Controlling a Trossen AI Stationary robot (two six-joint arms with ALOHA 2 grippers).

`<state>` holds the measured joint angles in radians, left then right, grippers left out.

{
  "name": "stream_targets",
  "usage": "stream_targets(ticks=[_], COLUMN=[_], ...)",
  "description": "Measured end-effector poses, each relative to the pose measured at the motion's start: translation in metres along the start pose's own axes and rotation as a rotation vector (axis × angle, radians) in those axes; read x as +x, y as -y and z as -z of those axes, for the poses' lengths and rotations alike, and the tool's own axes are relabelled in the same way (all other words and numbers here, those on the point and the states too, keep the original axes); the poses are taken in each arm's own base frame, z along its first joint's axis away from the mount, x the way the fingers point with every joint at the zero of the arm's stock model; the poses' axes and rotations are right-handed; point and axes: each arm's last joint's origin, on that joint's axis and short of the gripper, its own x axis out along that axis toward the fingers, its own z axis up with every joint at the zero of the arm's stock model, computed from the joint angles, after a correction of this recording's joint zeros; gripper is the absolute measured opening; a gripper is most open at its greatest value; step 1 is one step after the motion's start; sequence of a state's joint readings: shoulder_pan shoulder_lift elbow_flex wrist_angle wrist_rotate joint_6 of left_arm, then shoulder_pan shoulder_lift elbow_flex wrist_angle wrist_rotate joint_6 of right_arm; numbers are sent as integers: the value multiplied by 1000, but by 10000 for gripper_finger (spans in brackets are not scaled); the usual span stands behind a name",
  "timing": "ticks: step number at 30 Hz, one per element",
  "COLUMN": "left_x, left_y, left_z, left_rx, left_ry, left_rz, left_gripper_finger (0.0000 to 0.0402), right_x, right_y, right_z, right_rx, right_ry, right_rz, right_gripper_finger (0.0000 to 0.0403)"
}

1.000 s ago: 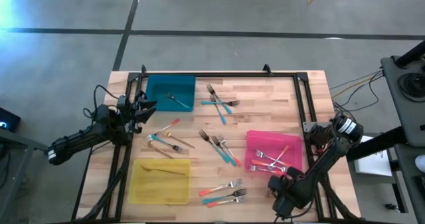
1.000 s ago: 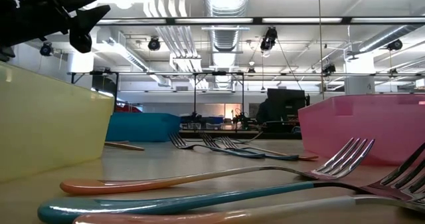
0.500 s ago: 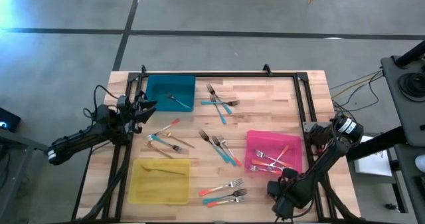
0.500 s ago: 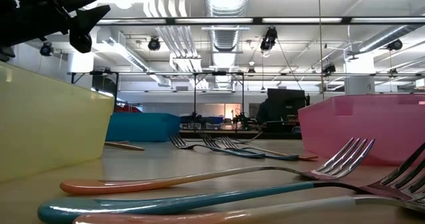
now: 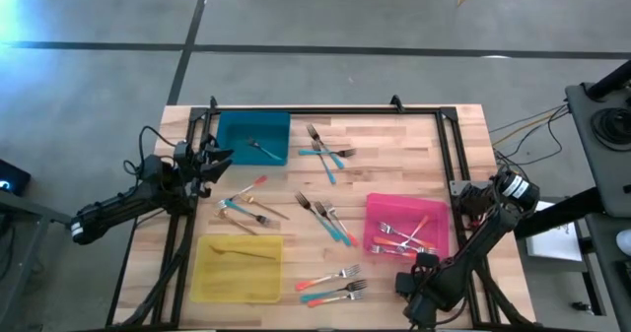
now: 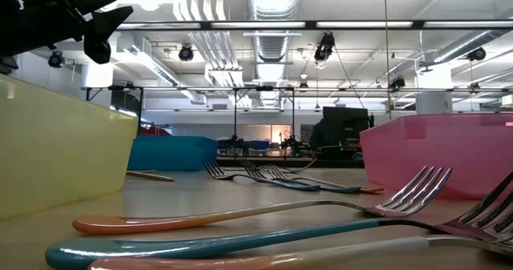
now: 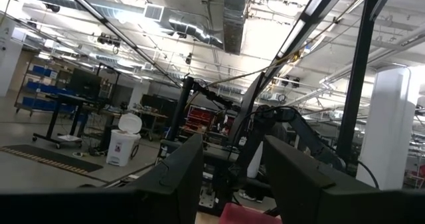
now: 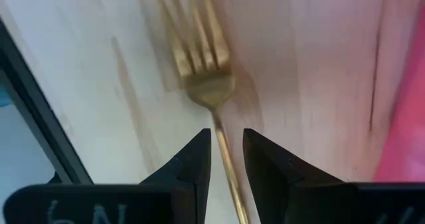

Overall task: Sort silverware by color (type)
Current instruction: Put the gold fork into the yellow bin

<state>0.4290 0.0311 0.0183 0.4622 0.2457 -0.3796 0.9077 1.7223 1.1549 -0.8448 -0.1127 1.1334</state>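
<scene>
Forks with teal, coral or gold handles lie loose on the wooden table (image 5: 394, 150): a group at the far middle (image 5: 325, 150), one at the left (image 5: 246, 206), one in the centre (image 5: 327, 220), one near the front (image 5: 333, 284). My right gripper (image 5: 422, 275) (image 8: 227, 141) points down in front of the pink tray (image 5: 406, 224), partly open over a gold fork (image 8: 202, 64). My left gripper (image 5: 219, 159) (image 7: 232, 164) is open and empty, raised beside the teal tray (image 5: 253, 137). My right gripper has the gold fork's thin handle (image 8: 222, 144) between its two fingers, just behind the tines. The fingers come from above, and the handle runs along between them. The tines (image 8: 192, 24) stick out past the fingertips over the wood. The pads themselves do not show.
The teal tray holds one fork (image 5: 261, 148). The pink tray holds several forks (image 5: 404, 238). The yellow tray (image 5: 237, 266) at the near left holds a gold fork (image 5: 245, 252). A black metal frame (image 5: 325, 110) runs along the table's far and side edges.
My right arm has shifted a little in front of the pink tray, its gripper drifting toward the table's near edge. The left arm and the loose forks have kept still.
</scene>
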Motion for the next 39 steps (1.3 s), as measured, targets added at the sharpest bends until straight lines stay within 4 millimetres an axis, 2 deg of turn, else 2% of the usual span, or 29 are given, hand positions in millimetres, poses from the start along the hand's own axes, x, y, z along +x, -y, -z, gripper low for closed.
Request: stream_targets(ticks=[7, 22, 30, 34, 39], left_x=[0, 0, 0, 0, 0], left_y=[0, 0, 0, 0, 0], left_z=[0, 0, 1, 1, 1], left_rx=[0, -1, -2, -2, -2], left_ry=[0, -2, -8, -8, -9], left_rz=[0, -1, -3, -3, -4], left_gripper_finger=[141, 141, 141, 141, 141], right_x=[3, 28, 21, 16, 5], right_y=[-1, 5, -2, -8, -19], right_z=[3, 6, 4, 2, -2], right_rx=[5, -16, 21, 59, 3], right_ry=[-2, -34, -19, -1, 22], right_rz=[14, 86, 56, 22, -24], right_gripper_finger=[81, 77, 16, 12, 11])
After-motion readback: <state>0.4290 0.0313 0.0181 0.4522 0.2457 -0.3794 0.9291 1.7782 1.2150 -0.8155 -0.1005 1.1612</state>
